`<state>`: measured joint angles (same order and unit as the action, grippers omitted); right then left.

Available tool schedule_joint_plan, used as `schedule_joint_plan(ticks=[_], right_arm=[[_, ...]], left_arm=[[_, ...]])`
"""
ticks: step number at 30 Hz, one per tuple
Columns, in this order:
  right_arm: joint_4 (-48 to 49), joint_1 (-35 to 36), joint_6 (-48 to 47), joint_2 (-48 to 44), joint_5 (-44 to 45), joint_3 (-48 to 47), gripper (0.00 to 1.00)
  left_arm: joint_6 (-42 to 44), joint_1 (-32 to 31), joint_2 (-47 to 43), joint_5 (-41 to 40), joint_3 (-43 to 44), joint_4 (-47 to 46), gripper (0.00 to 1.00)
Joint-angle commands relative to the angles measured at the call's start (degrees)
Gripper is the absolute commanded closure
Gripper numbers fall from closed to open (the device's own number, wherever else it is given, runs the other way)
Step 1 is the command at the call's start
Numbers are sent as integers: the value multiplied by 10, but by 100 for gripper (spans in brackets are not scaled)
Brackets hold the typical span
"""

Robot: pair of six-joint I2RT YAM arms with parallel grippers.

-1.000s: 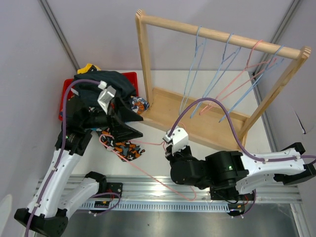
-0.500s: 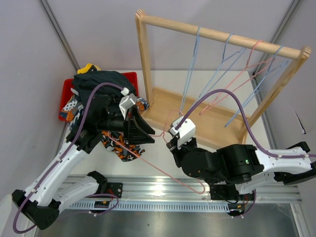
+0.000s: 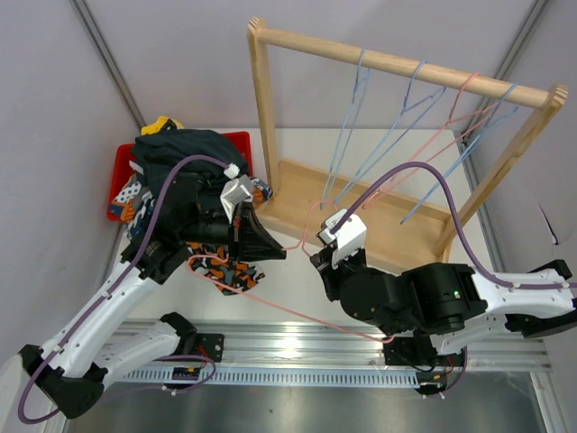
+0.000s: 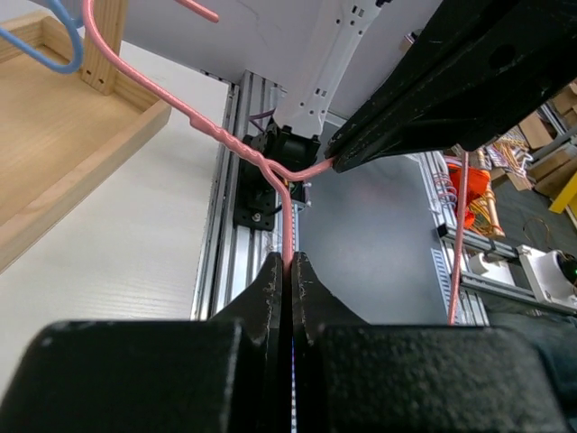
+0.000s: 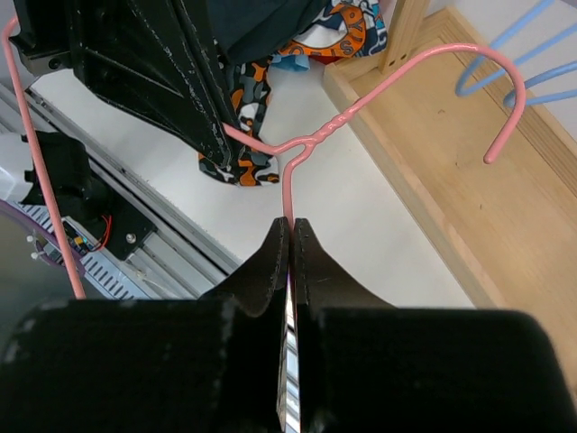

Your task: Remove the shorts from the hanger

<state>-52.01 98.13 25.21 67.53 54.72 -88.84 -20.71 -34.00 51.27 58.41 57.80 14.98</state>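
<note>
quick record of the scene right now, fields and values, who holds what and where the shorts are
left pincer: shut on one shoulder of the pink hanger, beside its twisted neck
right pincer: shut on the other shoulder of that hanger
patterned shorts: bunched on the table beside the red bin, under the left arm
red bin: piled with dark shorts
wooden rack: stands right of the bin

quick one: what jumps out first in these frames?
Both arms meet mid-table on one pink hanger: the left gripper and right gripper each pinch its wire near the neck. The patterned shorts bunch under the left gripper, beside a red bin heaped with dark fabric. Behind stands a wooden rack of bare hangers.
</note>
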Motion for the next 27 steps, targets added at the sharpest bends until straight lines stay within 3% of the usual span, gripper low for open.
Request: schedule_joint_plan(ticks=[1, 2, 3, 4, 5, 8, 18, 27], right_arm=[[24, -1, 17, -17, 15, 10, 100], [22, -2, 19, -21, 18, 11, 95], [21, -2, 21, -24, 21, 13, 83], [15, -2, 27, -27, 23, 13, 67], [11, -1, 30, -28, 25, 12, 37], [-8, 3, 45, -43, 37, 9, 3], [-86, 23, 86, -111, 66, -12, 1], [-105, 24, 99, -132, 75, -6, 1]], left_arm=[[8, 1, -13, -86, 22, 6, 100], [11, 1, -14, -97, 25, 13, 100], [24, 1, -14, -111, 32, 23, 100], [33, 1, -13, -130, 39, 62, 100], [44, 0, -10, -183, 46, 85, 100], [75, 0, -11, -314, 71, 156, 100], [146, 0, -22, -661, 132, 295, 100], [182, -10, -27, -828, 143, 271, 100]])
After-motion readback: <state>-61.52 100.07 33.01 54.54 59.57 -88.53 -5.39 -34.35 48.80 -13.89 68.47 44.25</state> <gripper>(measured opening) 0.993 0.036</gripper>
